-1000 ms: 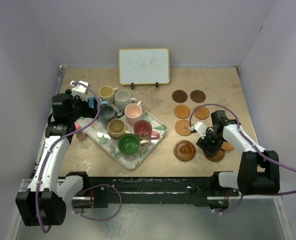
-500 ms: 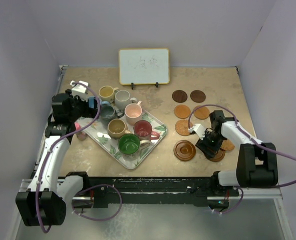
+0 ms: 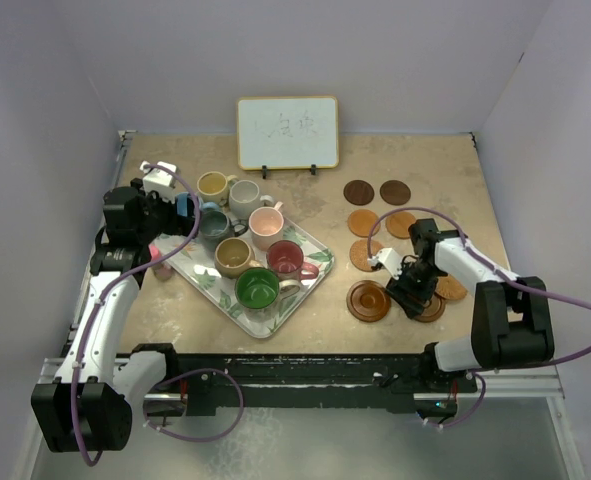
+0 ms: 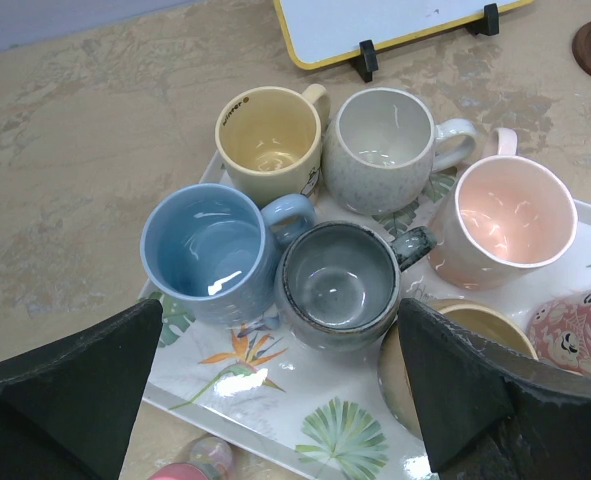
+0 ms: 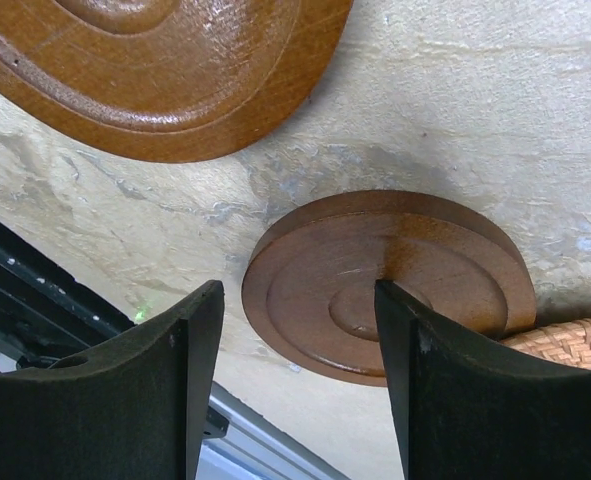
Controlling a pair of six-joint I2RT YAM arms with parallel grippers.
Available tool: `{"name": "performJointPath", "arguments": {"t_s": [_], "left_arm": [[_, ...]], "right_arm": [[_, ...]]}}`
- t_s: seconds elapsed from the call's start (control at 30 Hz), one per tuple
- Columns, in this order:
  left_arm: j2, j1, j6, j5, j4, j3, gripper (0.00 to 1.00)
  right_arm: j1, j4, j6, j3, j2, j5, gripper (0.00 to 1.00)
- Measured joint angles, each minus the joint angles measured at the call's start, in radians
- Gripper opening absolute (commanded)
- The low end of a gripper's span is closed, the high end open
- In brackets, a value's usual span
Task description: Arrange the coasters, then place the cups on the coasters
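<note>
Leaf tray (image 4: 265, 385) w/ cups (image 4: 337, 285), prob. eight

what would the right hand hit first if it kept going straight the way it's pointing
Most likely the dark brown coaster, lying flat on the table under the right hand. One finger overlaps its face and the other sits just off its edge. How much gap remains is unclear.

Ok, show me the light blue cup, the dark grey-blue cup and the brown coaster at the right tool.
light blue cup (image 4: 207, 250): left wrist view, inside bottom.
dark grey-blue cup (image 4: 340, 287): left wrist view, inside bottom.
dark brown coaster (image 5: 465, 288): right wrist view, top face.
</note>
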Motion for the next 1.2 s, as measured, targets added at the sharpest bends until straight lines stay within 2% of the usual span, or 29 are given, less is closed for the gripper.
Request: {"name": "performJointPath", "arguments": {"t_s": [0.43,0.67,0.97,1.2], "left_arm": [[0.000,0.000,0.000,0.000,0.000,0.000,0.97],[0.000,0.000,0.000,0.000,0.000,0.000,0.97],[-0.024,0.000,-0.001,0.000,0.000,-0.001,0.97],[-0.046,0.000,-0.003,0.002,-0.009,-0.003,0.97]], "right_arm": [[-0.001,-0.043,0.027,0.040,-0.036,-0.068,0.64],[-0.093,-0.064,0.063,0.164,-0.092,-0.094,0.64],[-0.262,-0.037,0.170,0.283,0.120,-0.082,0.68],[-0.309,-0.046,0.268,0.373,0.288,-0.085,0.70]]}}
